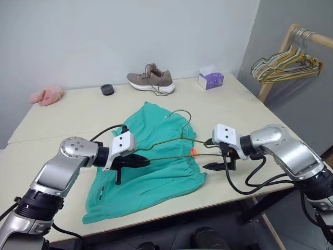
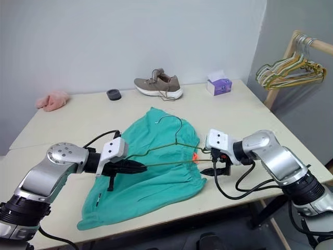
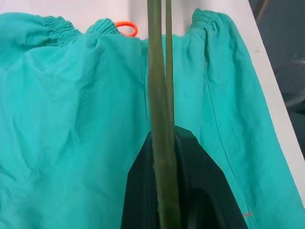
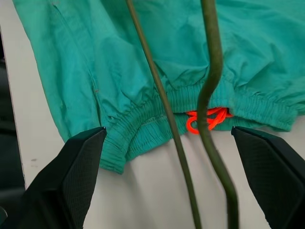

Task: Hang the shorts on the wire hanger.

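The teal shorts [image 1: 151, 172] lie flat on the table, their gathered waistband and orange-red loop [image 4: 207, 118] toward my right arm. Over them hangs the thin olive wire hanger [image 1: 171, 140], its hook [image 1: 179, 112] pointing to the far side. My left gripper [image 1: 140, 162] is shut on the hanger's left corner, and the wire [image 3: 162, 143] runs out from between its black fingers. At the waistband end my right gripper [image 4: 171, 176] is open. Its fingers [image 4: 71, 181] stand wide on either side of the hanger's two wires without touching them.
A grey-brown shoe [image 1: 151, 79], a purple tissue box [image 1: 210, 79], a small black disc [image 1: 107, 89] and a pink cloth [image 1: 47, 95] sit along the table's far side. A bunch of coloured hangers [image 1: 283, 63] hangs on a wooden rack at the right.
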Robot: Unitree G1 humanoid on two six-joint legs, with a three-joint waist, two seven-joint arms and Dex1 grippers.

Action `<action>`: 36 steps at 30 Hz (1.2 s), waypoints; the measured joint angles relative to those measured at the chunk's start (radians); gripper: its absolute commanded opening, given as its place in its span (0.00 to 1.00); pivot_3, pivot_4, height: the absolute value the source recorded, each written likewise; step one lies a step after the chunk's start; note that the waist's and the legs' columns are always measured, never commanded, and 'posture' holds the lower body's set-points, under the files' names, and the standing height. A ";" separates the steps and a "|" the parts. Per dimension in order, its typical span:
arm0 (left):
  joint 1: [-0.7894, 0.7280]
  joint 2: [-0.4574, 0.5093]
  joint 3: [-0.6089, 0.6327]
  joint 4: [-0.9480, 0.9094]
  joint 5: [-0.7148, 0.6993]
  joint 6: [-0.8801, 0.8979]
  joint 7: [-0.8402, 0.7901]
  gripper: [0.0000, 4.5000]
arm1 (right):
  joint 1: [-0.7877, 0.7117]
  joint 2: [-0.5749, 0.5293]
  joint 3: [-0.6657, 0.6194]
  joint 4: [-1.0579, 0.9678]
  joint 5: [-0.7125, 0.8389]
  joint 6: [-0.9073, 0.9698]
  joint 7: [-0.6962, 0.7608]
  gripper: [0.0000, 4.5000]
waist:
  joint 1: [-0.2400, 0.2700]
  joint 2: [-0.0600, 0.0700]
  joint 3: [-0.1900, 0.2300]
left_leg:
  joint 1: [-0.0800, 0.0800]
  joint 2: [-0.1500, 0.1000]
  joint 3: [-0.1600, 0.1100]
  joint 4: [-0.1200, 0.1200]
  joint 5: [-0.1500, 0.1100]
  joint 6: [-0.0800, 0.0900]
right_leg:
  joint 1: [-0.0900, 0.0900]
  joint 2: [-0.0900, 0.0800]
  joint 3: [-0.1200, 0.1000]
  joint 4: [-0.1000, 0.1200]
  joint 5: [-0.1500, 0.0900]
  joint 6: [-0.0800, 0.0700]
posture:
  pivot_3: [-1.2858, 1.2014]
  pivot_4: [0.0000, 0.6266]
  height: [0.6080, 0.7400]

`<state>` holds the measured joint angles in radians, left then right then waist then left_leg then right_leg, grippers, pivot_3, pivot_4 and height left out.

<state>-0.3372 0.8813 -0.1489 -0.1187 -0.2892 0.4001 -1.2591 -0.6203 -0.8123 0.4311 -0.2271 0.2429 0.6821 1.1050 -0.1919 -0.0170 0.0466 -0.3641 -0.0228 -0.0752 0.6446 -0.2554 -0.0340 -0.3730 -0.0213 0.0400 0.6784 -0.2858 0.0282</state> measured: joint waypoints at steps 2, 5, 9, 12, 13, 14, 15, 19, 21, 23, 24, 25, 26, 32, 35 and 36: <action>0.000 0.000 0.000 0.000 0.003 -0.003 0.000 0.00 | -0.005 0.000 0.015 0.002 -0.013 0.007 0.015 0.71 | 0.001 0.000 0.000 | 0.000 0.000 0.000 0.000 0.000 0.000 | 0.000 0.000 0.000 0.000 0.000 0.000 | 0.44 0.00 1.00; 0.005 0.000 0.000 -0.001 0.004 -0.013 0.000 0.00 | -0.006 0.000 0.031 0.012 -0.030 0.018 0.035 0.48 | 0.000 0.000 0.000 | 0.000 0.000 0.000 0.000 0.000 0.000 | 0.000 0.000 0.000 0.000 0.000 0.000 | 0.44 0.00 1.00; 0.012 0.000 0.000 -0.011 0.004 -0.014 -0.004 0.00 | -0.006 0.000 0.045 0.033 -0.063 0.026 0.045 0.17 | 0.000 0.000 0.000 | 0.000 0.000 0.000 0.000 0.000 0.000 | 0.000 0.000 0.000 0.000 0.000 0.000 | 0.44 0.00 1.00; 0.012 0.000 0.001 -0.015 0.006 -0.013 -0.006 0.00 | -0.006 0.002 0.049 0.038 -0.078 0.022 0.050 0.00 | 0.000 0.000 0.000 | 0.000 0.000 0.000 0.000 0.000 0.000 | 0.000 0.000 0.000 0.000 0.000 0.000 | 0.44 0.00 1.00; 0.012 0.003 0.001 -0.015 0.009 -0.012 -0.007 0.00 | -0.005 0.006 0.055 0.038 -0.086 0.021 0.050 0.00 | -0.001 0.000 0.000 | 0.000 0.000 0.000 0.000 0.000 0.000 | 0.000 0.000 0.000 0.000 0.000 0.000 | 0.44 0.00 1.00; 0.012 0.003 0.000 -0.016 0.011 -0.011 -0.010 0.00 | -0.003 0.008 0.055 0.041 -0.088 0.021 0.050 0.00 | -0.001 0.000 0.000 | 0.000 0.000 0.000 0.000 0.000 0.000 | 0.000 0.000 0.000 0.000 0.000 0.000 | 0.44 0.00 1.00; 0.012 0.003 0.000 -0.017 0.011 -0.008 -0.011 0.00 | -0.001 0.011 0.055 0.044 -0.089 0.021 0.050 0.00 | -0.001 0.000 0.000 | 0.000 0.000 0.000 0.000 0.000 0.000 | 0.000 0.000 0.000 0.000 0.000 0.000 | 0.44 0.00 1.00; 0.012 -0.021 0.008 -0.020 -0.008 0.030 0.006 0.17 | 0.012 0.009 0.053 0.043 -0.097 0.026 0.051 0.00 | -0.001 0.000 0.000 | 0.000 0.000 0.000 0.000 0.000 0.000 | 0.000 0.000 0.000 0.000 0.000 0.000 | 0.44 0.00 1.00; 0.012 -0.043 0.016 -0.020 -0.026 0.049 0.018 0.31 | 0.027 0.009 0.052 0.038 -0.097 0.031 0.050 0.00 | -0.001 0.000 0.000 | 0.000 0.000 0.000 0.000 0.000 0.000 | 0.000 0.000 0.000 0.000 0.000 0.000 | 0.43 0.00 1.00; 0.011 -0.063 0.031 -0.013 -0.041 0.058 0.035 0.45 | 0.040 0.007 0.042 0.030 -0.095 0.034 0.050 0.00 | -0.001 0.000 0.000 | 0.000 0.000 -0.001 0.000 0.000 0.000 | 0.000 0.000 0.000 0.000 0.000 0.000 | 0.43 0.00 1.00; 0.009 -0.085 0.050 -0.002 -0.053 0.059 0.054 0.51 | 0.053 0.000 0.029 0.023 -0.092 0.038 0.050 0.00 | -0.001 0.000 0.000 | 0.000 0.000 0.000 0.000 0.000 0.000 | 0.000 0.000 0.000 0.000 0.000 0.000 | 0.43 0.00 1.00; 0.008 -0.099 0.064 0.012 -0.065 0.064 0.072 0.58 | 0.059 -0.006 0.019 0.020 -0.085 0.043 0.050 0.00 | -0.001 -0.001 0.000 | 0.000 0.000 -0.001 0.000 0.000 0.000 | 0.000 0.000 0.000 0.000 0.000 0.000 | 0.43 0.00 1.00; 0.006 -0.112 0.081 0.026 -0.074 0.074 0.088 0.64 | 0.069 -0.017 0.006 0.008 -0.079 0.049 0.051 0.00 | -0.001 -0.001 0.000 | 0.000 0.000 -0.001 0.000 0.000 0.000 | 0.000 0.000 -0.001 0.000 0.000 0.001 | 0.43 0.00 1.00; -0.056 -0.140 0.235 0.130 -0.144 0.142 0.201 0.64 | 0.185 -0.082 -0.111 -0.056 -0.018 0.117 0.040 0.00 | -0.002 -0.002 0.000 | 0.000 0.000 -0.002 0.000 0.000 0.000 | 0.000 0.000 -0.001 0.000 0.000 0.001 | 0.42 0.00 1.00; -0.060 -0.139 0.272 0.173 -0.149 0.146 0.228 0.64 | 0.275 -0.091 -0.197 -0.104 0.031 0.190 0.008 0.00 | -0.003 -0.002 0.000 | 0.000 0.000 -0.001 0.000 0.000 0.000 | 0.000 0.000 -0.001 0.000 0.000 0.001 | 0.42 0.00 1.00; -0.055 -0.138 0.276 0.190 -0.148 0.142 0.231 0.68 | 0.308 -0.097 -0.231 -0.117 0.052 0.217 -0.002 0.00 | -0.004 -0.002 0.000 | 0.000 0.000 -0.001 0.000 0.000 -0.001 | 0.000 0.000 -0.001 0.000 0.000 0.001 | 0.41 0.00 1.00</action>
<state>-0.3923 0.7430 0.1274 0.0713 -0.4371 0.5417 -1.0283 -0.3125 -0.9093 0.2003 -0.3445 0.2949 0.8995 1.1029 -0.1954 -0.0188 0.0470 -0.3641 -0.0227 -0.0764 0.6449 -0.2559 -0.0345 -0.3727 -0.0214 0.0389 0.6786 -0.2859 0.0289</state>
